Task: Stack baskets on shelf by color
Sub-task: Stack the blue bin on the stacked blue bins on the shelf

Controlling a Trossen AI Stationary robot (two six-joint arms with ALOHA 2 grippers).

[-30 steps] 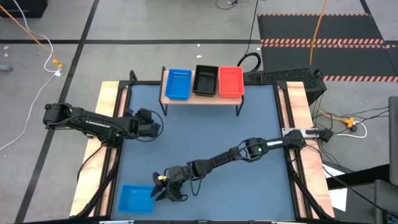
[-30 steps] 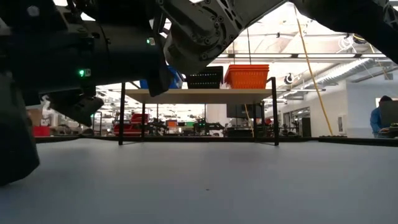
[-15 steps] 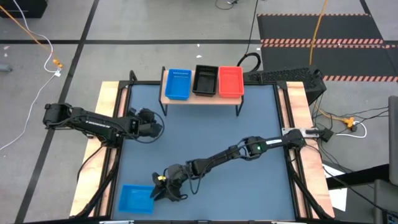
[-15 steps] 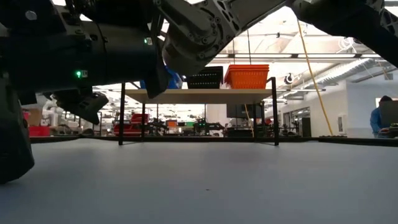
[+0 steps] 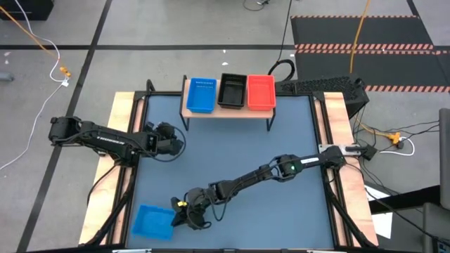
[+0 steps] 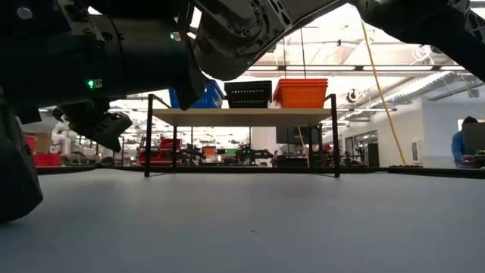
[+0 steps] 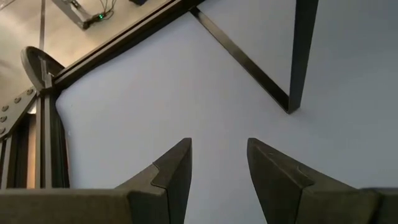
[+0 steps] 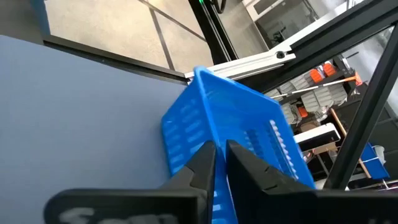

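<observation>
Right gripper (image 5: 176, 218) has clamped one blue basket (image 5: 152, 223); three baskets (image 5: 232, 91) fill the shelf (image 5: 228, 111).

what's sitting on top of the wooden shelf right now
Three baskets in a row on the shelf: blue basket, black basket, red basket. Whether any are stacks cannot be seen.

Light-wood shelf (image 5: 228, 111) on thin black legs at the table's far edge, carrying three perforated open-top baskets in a row: blue basket (image 5: 202, 94), black basket (image 5: 232, 91), red basket (image 5: 261, 92), all upright and close together. Fourth basket (image 5: 152, 221), also blue, at the near left corner, one wall pinched between the right gripper's (image 5: 179, 216) fingers (image 8: 202, 163), tilted.
</observation>
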